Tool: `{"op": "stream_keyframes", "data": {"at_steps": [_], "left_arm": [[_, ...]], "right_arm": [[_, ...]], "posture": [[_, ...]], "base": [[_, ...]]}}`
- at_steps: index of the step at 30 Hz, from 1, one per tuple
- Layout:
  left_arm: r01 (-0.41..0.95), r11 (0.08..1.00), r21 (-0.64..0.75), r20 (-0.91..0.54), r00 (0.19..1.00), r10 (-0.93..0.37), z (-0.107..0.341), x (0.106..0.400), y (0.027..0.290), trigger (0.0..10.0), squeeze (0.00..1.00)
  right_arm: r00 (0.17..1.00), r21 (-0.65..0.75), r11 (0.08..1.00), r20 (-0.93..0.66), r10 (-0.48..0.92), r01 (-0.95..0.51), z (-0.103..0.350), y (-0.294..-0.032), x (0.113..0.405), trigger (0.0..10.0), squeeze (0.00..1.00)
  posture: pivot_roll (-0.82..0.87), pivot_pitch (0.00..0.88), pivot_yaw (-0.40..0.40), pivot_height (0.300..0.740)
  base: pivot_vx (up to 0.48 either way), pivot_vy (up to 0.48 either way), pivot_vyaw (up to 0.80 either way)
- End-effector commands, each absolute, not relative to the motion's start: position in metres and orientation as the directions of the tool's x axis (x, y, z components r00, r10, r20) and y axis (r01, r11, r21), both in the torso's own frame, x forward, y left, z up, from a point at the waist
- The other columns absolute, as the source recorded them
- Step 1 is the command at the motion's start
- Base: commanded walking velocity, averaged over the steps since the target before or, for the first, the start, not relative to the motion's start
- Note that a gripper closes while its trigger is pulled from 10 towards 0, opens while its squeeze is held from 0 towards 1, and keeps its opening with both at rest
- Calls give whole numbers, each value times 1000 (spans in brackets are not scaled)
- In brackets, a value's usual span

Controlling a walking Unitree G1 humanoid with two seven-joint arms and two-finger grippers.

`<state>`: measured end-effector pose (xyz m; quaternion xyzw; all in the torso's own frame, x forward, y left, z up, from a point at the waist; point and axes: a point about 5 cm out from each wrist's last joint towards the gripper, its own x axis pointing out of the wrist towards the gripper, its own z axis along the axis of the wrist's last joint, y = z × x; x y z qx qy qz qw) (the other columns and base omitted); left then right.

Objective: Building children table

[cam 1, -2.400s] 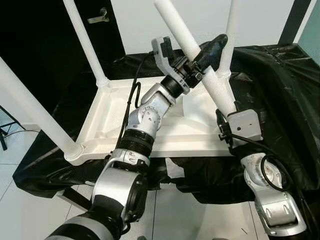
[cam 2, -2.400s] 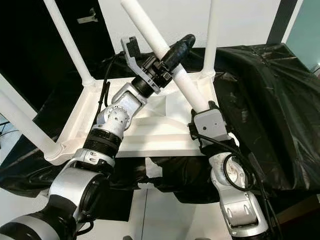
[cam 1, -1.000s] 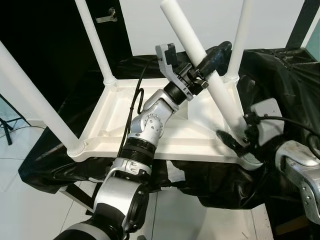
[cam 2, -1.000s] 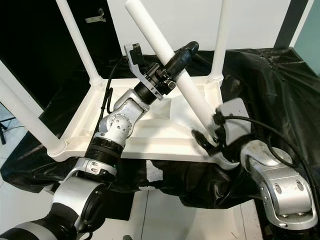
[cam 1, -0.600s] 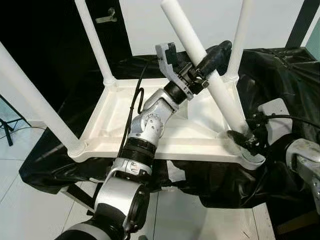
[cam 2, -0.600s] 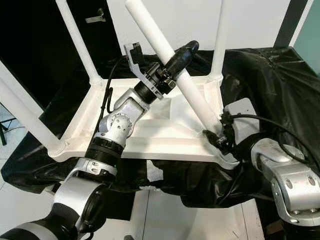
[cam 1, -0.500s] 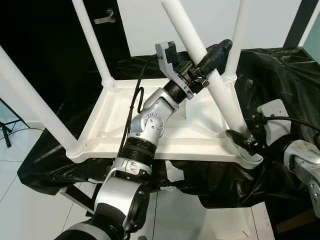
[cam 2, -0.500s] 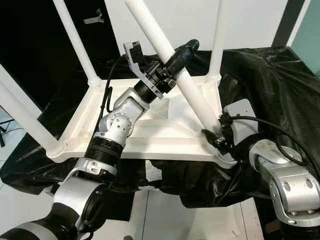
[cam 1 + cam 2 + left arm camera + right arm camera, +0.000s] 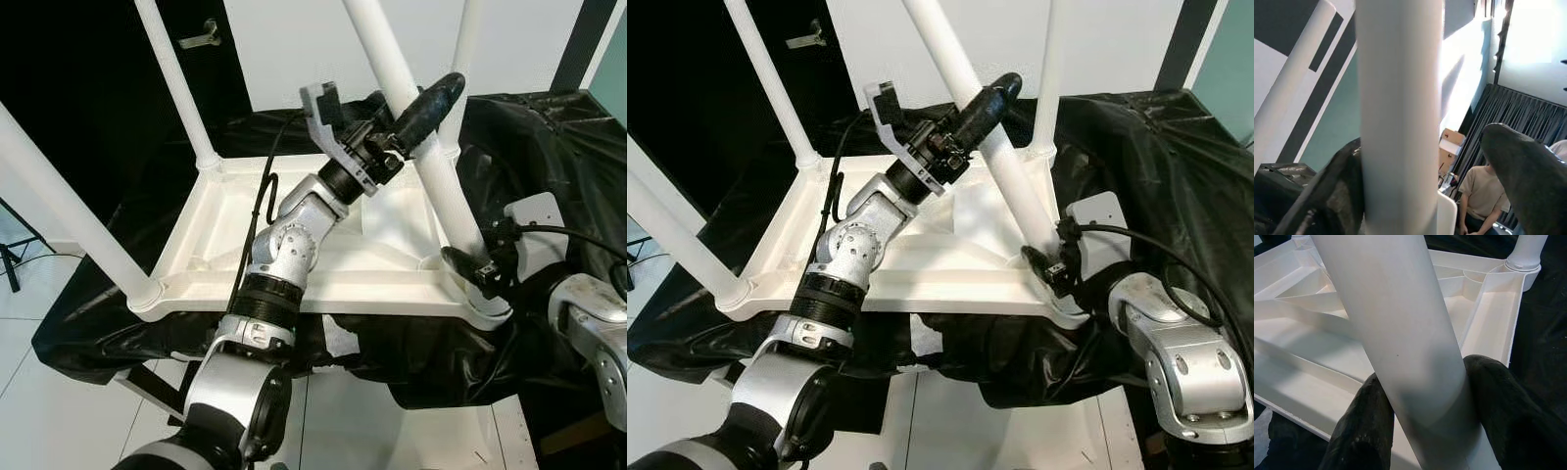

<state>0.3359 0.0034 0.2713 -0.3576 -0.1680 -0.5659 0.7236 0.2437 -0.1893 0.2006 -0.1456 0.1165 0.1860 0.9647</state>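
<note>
Fourth leg [image 9: 431, 176], centre-right: my left gripper [image 9: 407, 113] is open around mid-shaft, right gripper [image 9: 468, 266] clamps base; straighten upright before pressing into the tabletop [image 9: 245, 264] corner socket

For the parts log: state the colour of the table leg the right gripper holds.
Plain white table leg, clearest in the right wrist view.

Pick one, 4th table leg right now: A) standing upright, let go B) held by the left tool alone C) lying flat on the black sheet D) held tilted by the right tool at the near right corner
D: the fourth leg leans, left tool around its middle and right tool at its base by the tabletop corner.
</note>
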Motion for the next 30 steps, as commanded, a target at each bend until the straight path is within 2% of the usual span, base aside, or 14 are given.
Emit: {"op": "stream_keyframes", "data": {"at_steps": [1,2,4,5,7,8,9,10,11,15,18,21,28,30], "left_arm": [[971,-125,-205,731,67,-679,275,316,9,10000,0],[956,-218,-194,688,-26,-725,257,306,20,10000,0],[956,-218,-194,688,-26,-725,257,306,20,10000,0],[937,-283,-205,645,-88,-759,241,299,28,10000,0],[937,-283,-205,645,-88,-759,241,299,28,10000,0],[917,-322,-236,574,-136,-808,220,293,35,10000,0],[899,-335,-282,473,-174,-864,196,288,42,10000,0],[899,-335,-282,473,-174,-864,196,288,42,10000,0],[885,-343,-315,387,-211,-898,177,283,48,10000,0],[866,-345,-363,242,-269,-932,149,275,55,10000,0],[866,-345,-363,242,-269,-932,149,275,55,10000,0],[849,-358,-388,129,-335,-933,128,267,54,10000,0],[844,-362,-396,81,-360,-929,120,263,51,10000,0],[830,-372,-416,-3,-410,-912,110,253,46,10000,0]], "right_arm": [[909,-204,910,-295,293,-360,190,-188,246,0,0],[936,-212,925,-229,266,-315,191,-184,248,0,0],[936,-212,925,-229,266,-315,191,-184,248,0,0],[953,-214,936,-178,245,-281,192,-181,249,0,0],[953,-214,936,-178,245,-281,192,-181,249,0,0],[966,-201,949,-130,222,-245,193,-179,250,157,0],[976,-180,960,-83,204,-216,196,-176,250,10000,0],[976,-180,960,-83,204,-216,196,-176,250,10000,0],[981,-156,968,-42,190,-194,201,-174,251,10000,0],[983,-130,975,16,184,-180,209,-171,250,10000,0],[983,-130,975,16,184,-180,209,-171,250,10000,0],[980,-154,972,62,189,-177,218,-169,249,10000,0],[978,-173,970,89,191,-173,223,-169,249,10000,0],[972,-193,968,138,191,-163,226,-167,245,10000,0]], "posture": [[-262,0,107,740],[-255,1,108,740],[-255,1,108,740],[-255,1,108,740],[-255,1,108,740],[-252,4,107,740],[-249,6,107,740],[-249,6,107,740],[-249,9,106,740],[-251,10,106,740],[-251,10,106,740],[-260,10,98,740],[-264,10,95,740],[-267,12,91,740]], "base": [[0,0,0],[0,0,0],[0,0,0],[0,0,0],[0,0,0],[0,0,0],[0,0,0],[0,0,0],[0,0,0],[0,0,0],[0,0,0],[0,0,0],[0,0,0],[0,0,0]]}}
